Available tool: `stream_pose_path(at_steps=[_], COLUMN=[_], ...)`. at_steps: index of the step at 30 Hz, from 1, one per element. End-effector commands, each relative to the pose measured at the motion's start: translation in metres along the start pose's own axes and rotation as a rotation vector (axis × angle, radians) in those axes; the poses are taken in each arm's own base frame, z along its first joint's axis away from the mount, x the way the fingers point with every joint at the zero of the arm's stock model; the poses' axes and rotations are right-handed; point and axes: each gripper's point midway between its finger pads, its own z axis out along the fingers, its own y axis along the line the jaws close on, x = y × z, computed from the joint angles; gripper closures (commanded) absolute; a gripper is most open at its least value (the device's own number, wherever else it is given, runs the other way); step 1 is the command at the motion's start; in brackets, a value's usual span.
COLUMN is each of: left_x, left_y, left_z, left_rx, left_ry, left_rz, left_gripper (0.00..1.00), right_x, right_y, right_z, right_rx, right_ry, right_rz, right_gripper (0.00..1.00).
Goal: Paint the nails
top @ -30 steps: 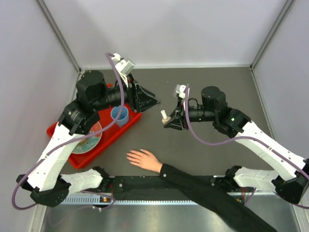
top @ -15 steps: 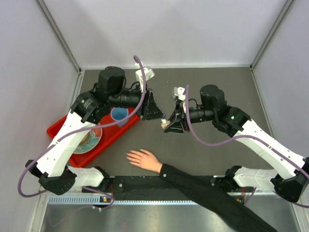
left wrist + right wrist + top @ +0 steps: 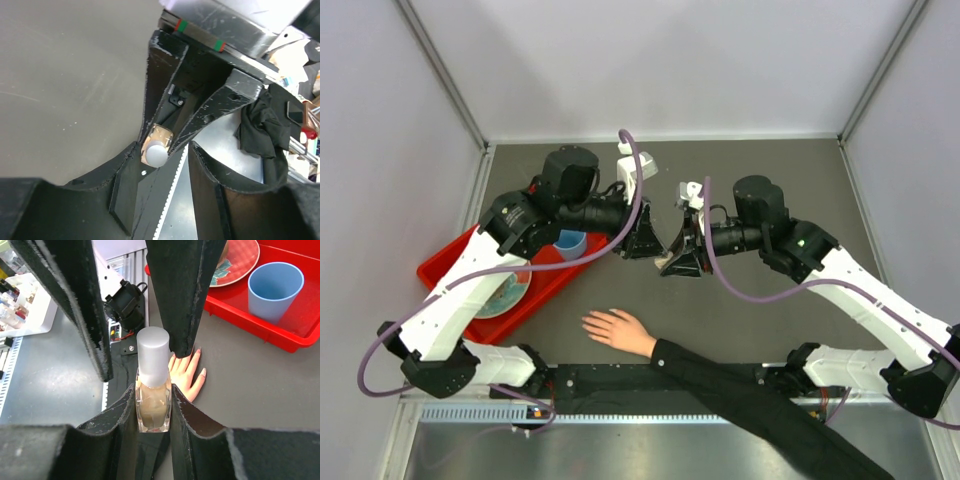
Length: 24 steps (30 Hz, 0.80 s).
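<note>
At the left of the overhead view sits the red plastic tray (image 3: 535, 290), holding a patterned plate (image 3: 505, 290) and a light blue cup (image 3: 568, 240). None of that concerns you for this step.

Lower centre, the flesh-toned hand (image 3: 620, 331) with the black sleeve lies flat on the dark table (image 3: 770, 180), fingers spread and pointing left. Its nails (image 3: 588, 322) show no polish that I can make out. They are well apart from both tools, so painting has not started.

Just right of that, above the hand, the left gripper (image 3: 164, 150) has its jaws parted on either side of the pale grey cap (image 3: 152, 355), not clamped on it. One finger looks just beside the cap, while the other has a clear gap.

The cap tops a small square glass polish bottle (image 3: 153, 410) of tan liquid, which the right gripper (image 3: 153, 390) has pinched firmly by its glass body.

The step looks like opening the bottle.
- Centre the cap between the left fingers before you close, so the squeeze doesn't push the bottle sideways in the right grip.
- Take the cap on its cylinder, clear of the glass shoulder.
- Keep the right grip fixed and turn with the left wrist along the bottle's axis.
- Draw the brush straight out, with the neck kept higher than the liquid.
</note>
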Motion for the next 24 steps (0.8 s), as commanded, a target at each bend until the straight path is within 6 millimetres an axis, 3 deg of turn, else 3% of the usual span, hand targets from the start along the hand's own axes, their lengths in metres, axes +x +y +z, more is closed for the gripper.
stream_pose_path(at_steps=[1, 8, 11, 13, 19, 24], left_x=[-0.009, -0.009, -0.010, -0.010, -0.016, -0.026], left_y=[-0.005, -0.004, -0.003, 0.003, 0.024, 0.029], left_z=[-0.008, -0.010, -0.010, -0.009, -0.012, -0.019], left_rx=[-0.013, -0.024, -0.035, -0.071, -0.211, -0.285], left_ry=[-0.030, -0.031, -0.032, -0.024, -0.032, -0.052], left_rz=[0.037, 0.028, 0.016, -0.003, -0.062, -0.117], left_gripper=[0.53, 0.71, 0.85, 1.00, 1.00, 1.00], right_x=[-0.027, -0.028, -0.029, -0.029, -0.029, -0.024], right_y=[0.005, 0.005, 0.001, -0.005, -0.022, -0.036], right_z=[-0.006, -0.008, -0.010, -0.012, -0.018, -0.015], right_rx=[-0.003, 0.005, 0.037, 0.080, 0.197, 0.282], right_ry=[-0.072, -0.077, -0.083, -0.089, -0.110, -0.086], right_rz=[-0.093, -0.105, -0.112, -0.116, -0.137, -0.137], right_gripper=[1.00, 1.00, 1.00, 1.00, 1.00, 1.00])
